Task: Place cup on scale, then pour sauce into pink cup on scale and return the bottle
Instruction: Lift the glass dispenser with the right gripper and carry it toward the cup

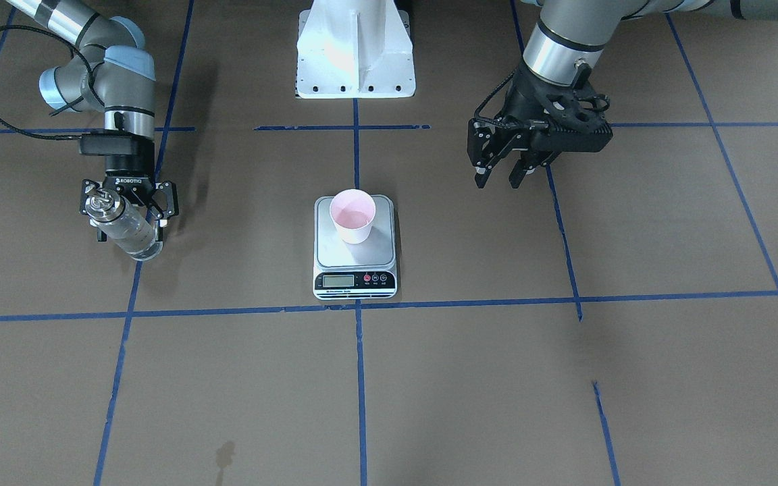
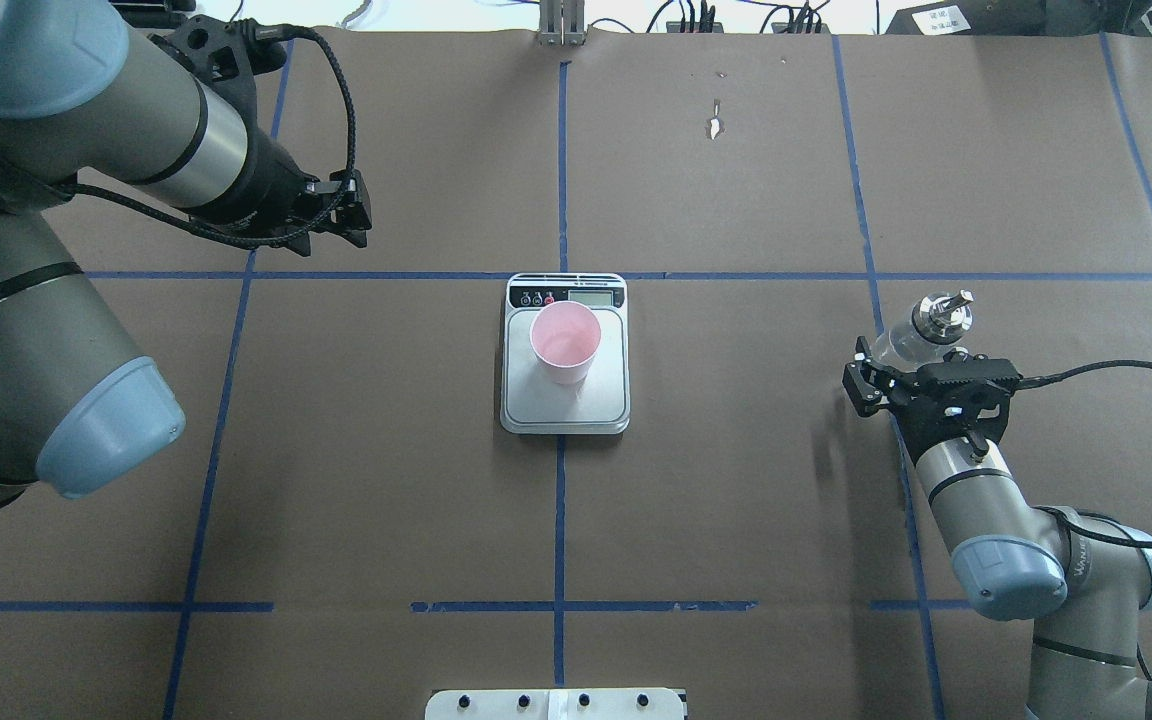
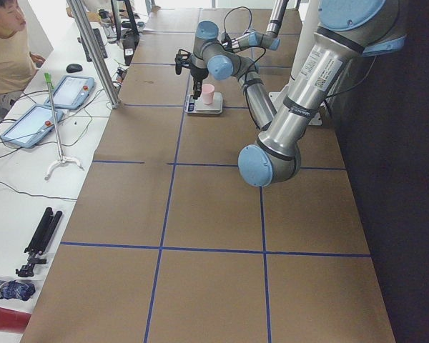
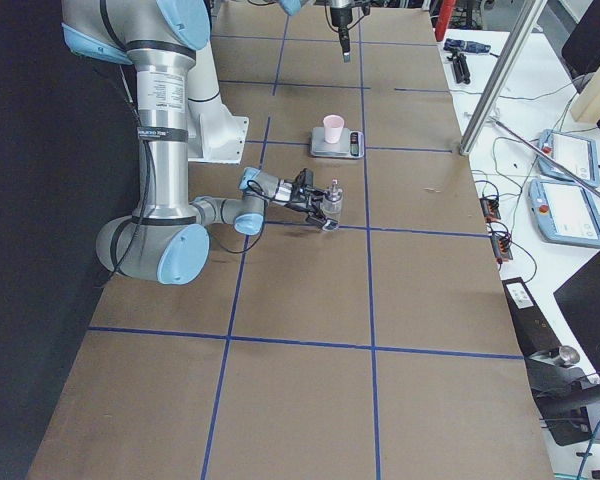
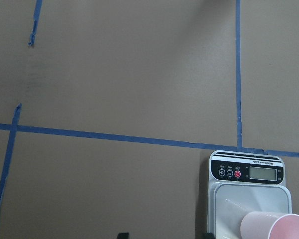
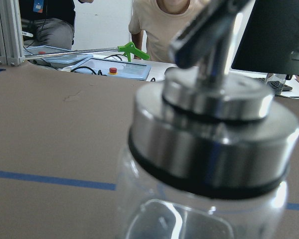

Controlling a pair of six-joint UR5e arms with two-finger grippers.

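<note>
The pink cup (image 1: 352, 216) stands upright on the silver scale (image 1: 335, 255) at mid-table; both also show in the overhead view, cup (image 2: 565, 342) on scale (image 2: 608, 398). The clear glass bottle (image 1: 125, 226) with its silver cap and spout is upright with its base at the table surface, far to my right (image 2: 921, 322). My right gripper (image 1: 130, 235) reaches in level and is open around the bottle's body. The right wrist view is filled by the bottle's cap (image 6: 209, 149). My left gripper (image 1: 497, 181) (image 2: 356, 215) is open and empty, raised and well to the left of the scale.
Blue tape lines divide the brown table. The white robot base plate (image 1: 355, 54) sits at the robot's side of the table. A side bench with tablets and a seated person (image 3: 7, 43) lies beyond the far edge.
</note>
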